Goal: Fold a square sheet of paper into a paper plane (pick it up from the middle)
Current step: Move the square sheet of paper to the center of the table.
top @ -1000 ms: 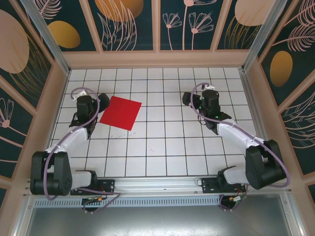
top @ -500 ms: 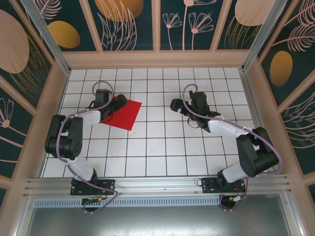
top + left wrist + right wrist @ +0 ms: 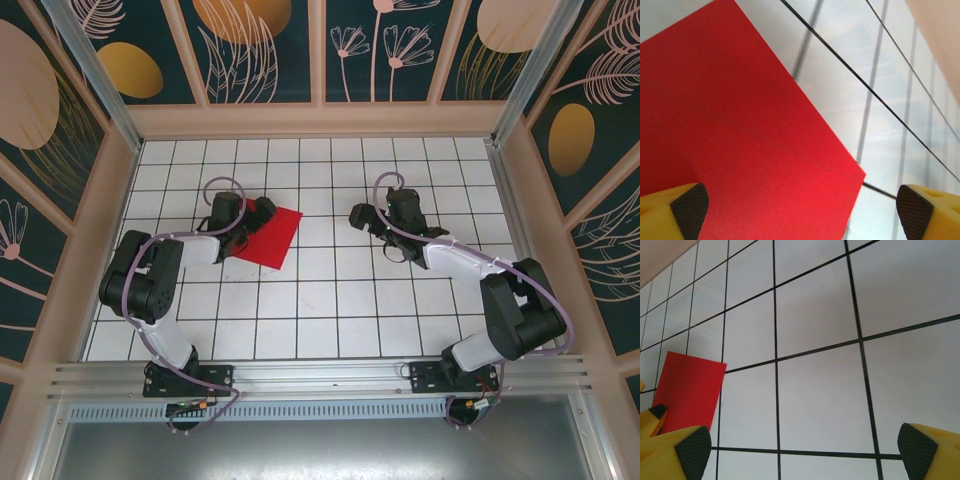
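Table of white grid tiles looks slick; the thin bright red square sheet of paper lies flat left of centre. Left gripper, jaws wide apart, sits over its edge, not its middle, so I'd fear skidding or crumpling. Right gripper, likewise agape, hangs well apart.

Looking like robot lab test cell — white gridded tabletop sitting boxed in by leaf-and-flower printed wall panels. Aluminium rail running along near edge, carrying left arm and right arm — purple cabling looping over both.
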Controlling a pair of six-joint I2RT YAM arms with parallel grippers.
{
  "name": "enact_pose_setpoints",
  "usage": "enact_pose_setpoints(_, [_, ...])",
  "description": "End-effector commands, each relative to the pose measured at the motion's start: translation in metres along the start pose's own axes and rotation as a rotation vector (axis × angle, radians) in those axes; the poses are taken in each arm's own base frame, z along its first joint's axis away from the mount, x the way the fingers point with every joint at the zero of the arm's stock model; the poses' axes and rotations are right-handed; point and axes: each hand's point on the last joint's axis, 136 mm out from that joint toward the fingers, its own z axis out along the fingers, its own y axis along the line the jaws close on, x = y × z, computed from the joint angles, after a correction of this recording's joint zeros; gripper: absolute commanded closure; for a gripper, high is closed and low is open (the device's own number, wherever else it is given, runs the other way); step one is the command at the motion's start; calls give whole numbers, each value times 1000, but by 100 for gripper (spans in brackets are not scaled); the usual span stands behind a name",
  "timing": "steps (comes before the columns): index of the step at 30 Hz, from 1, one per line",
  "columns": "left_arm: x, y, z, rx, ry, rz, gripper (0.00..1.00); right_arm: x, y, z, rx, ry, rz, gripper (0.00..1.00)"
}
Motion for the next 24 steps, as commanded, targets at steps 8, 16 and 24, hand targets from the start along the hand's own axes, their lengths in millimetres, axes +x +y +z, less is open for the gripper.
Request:
enact_pose_setpoints(8, [120,-52,-10,190,347,-205,1,13,-4,9,-32,87,87,30])
enact_pose_setpoints(16, [65,-74,-27,105,198,-58,1,44,45,40,-103,215,-58,47])
enact_pose_setpoints(24, [19,-34,-59,-57,44,-33,1,78,97,96,-121,346,-197,55])
